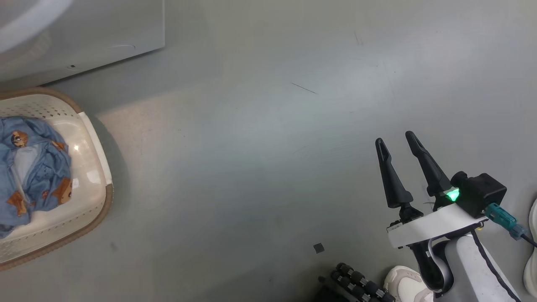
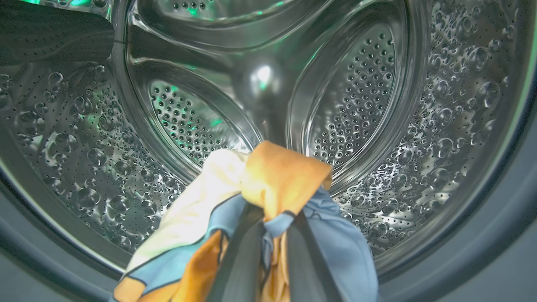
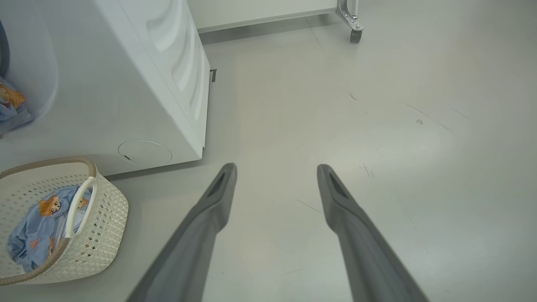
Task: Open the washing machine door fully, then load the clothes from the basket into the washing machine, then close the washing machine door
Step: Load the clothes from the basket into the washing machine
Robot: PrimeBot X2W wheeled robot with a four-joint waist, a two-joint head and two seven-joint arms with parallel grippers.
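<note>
The left gripper (image 2: 275, 218) is clamped shut on a bunched soft light-blue fabric garment (image 2: 281, 176) with orange and cream patches; the fabric rises above the two dark fingers and hangs down on both sides of them. This gripper is positioned at the mouth of the shiny perforated steel drum (image 2: 188, 121), with the grey rubber gasket (image 2: 482, 235) ringing the opening around it. The right gripper (image 1: 394, 138) (image 3: 277, 167) has its two long dark fingers spread wide apart, holds nothing, and hangs above the bare grey floor (image 1: 251, 167), well apart from the other items. The small cream-white perforated plastic basket (image 1: 98, 159) (image 3: 105, 209) with a brown woven-look rim stands on the floor just beside the lower front of the big white front-loading washing machine (image 1: 84, 37) (image 3: 105, 84), near its right front corner. More light-blue bear-print clothes (image 1: 33, 167) (image 3: 37, 226) lie crumpled on the basket bottom. A white cabinet on a caster wheel (image 3: 356, 35) stands beyond the machine.
</note>
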